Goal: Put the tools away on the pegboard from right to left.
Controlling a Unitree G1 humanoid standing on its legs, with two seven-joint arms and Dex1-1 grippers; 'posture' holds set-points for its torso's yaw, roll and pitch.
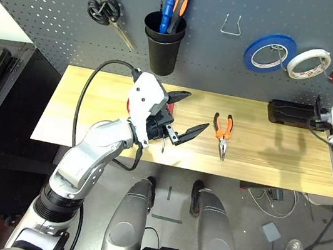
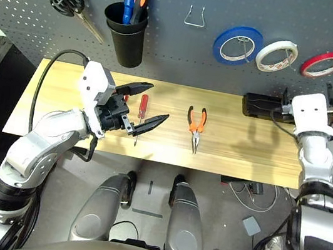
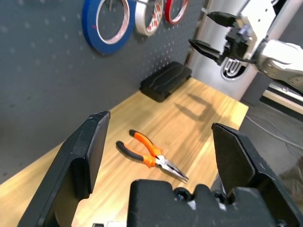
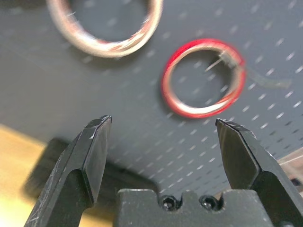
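red tape ring [image 2: 322, 64]: hanging on the pegboard [image 2: 184, 52], far right of the rolls
pliers [image 2: 196, 125]: flat on the desk [image 2: 246, 144], below the pegboard (nothing touching them)
screwdriver [image 2: 141, 110]: on the desk, by the left claw [image 2: 146, 105]
left claw: spread wide, empty
right claw [image 4: 163, 142]: wide apart, empty, just off the ring

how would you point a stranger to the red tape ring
Look at the dark pegboard behind the wooden table. Three tape rolls hang in a row on its right side. The red tape ring is the rightmost, thinner than the blue roll and white roll.
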